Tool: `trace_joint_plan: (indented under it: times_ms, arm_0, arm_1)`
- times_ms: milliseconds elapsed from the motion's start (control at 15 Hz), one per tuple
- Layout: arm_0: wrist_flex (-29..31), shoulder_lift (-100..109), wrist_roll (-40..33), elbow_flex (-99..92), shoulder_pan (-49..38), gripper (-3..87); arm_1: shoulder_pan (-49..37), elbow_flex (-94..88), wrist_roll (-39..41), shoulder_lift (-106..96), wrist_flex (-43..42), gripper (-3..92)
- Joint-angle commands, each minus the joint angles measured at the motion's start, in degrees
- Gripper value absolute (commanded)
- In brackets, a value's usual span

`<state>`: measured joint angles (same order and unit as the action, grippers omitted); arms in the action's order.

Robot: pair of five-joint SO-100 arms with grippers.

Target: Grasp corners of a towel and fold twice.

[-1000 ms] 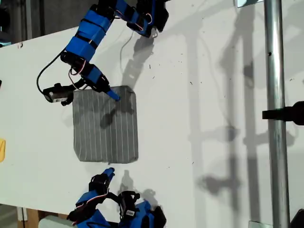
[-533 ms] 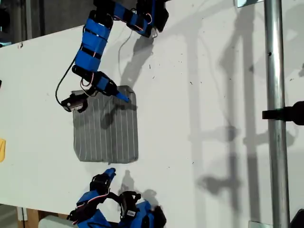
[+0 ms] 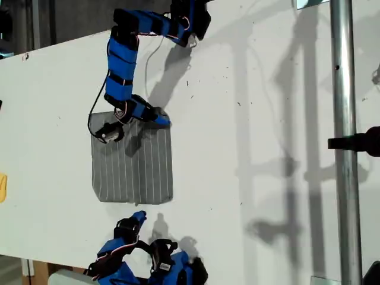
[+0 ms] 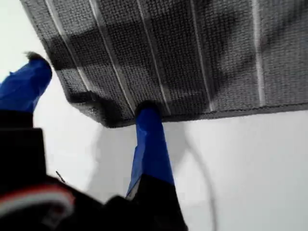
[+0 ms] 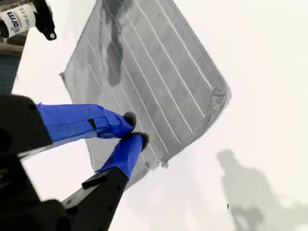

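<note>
Grey towel (image 3: pixel 132 160) lies flat, centre-left in the exterior view; my first gripper (image 4: pixel 91 91) spread at its edge, my second gripper (image 5: pixel 132 129) together.

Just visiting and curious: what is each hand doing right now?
First hand open, straddling the towel's edge. Second hand shut, off the towel. Towel flat on the table, unfolded. Nothing in the way.

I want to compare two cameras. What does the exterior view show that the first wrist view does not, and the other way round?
Only the exterior view shows the whole towel, both arms and a metal pole. Only the first wrist view shows my first gripper open, one finger touching the towel's edge near a corner. Both show the striped towel lying on the white table.
</note>
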<state>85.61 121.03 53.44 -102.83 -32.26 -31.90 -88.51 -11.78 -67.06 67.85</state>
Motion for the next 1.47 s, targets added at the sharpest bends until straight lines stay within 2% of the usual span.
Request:
trace_joint_plan:
  times_ms: [0,67,133,200,267,467,667,800,933,1400]
  arm_0:
    - [-0.4,1.8,0.7,0.1,0.5,1.8]
    - [-1.1,1.8,0.7,-0.4,0.4,1.6]
    - [-1.6,1.4,0.8,-0.7,0.4,1.6]
    - [-1.8,0.9,0.9,-0.7,0.4,1.9]
    - [-1.9,0.5,0.9,-0.4,0.4,2.2]
    - [-1.8,-4.8,0.4,1.8,1.1,1.7]
    - [-5.3,-16.0,1.2,3.3,3.9,18.3]
    - [-4.8,-23.5,1.8,8.5,7.5,31.4]
    - [-3.7,-27.4,0.3,12.7,9.1,37.2]
    - [-9.1,-39.1,-2.3,9.6,0.9,36.6]
  arm_1:
    - [-1.5,1.4,1.1,1.7,-0.8,34.1]
    - [-1.7,1.7,1.5,1.8,-0.8,31.0]
    - [-1.8,2.5,1.8,2.5,-0.1,19.7]
    - [-1.5,2.8,1.4,2.8,0.0,4.2]
    - [-1.1,2.8,1.3,2.8,0.0,-0.2]
    - [-0.3,3.6,1.3,3.0,-0.3,-0.2]
    - [-0.4,4.0,1.1,3.3,-0.3,-0.2]
    - [-0.4,4.0,1.1,3.3,-0.3,-0.2]
    - [-0.3,4.0,1.1,3.3,-0.2,-0.2]
    - [0.2,3.9,1.1,3.3,-0.2,-0.2]
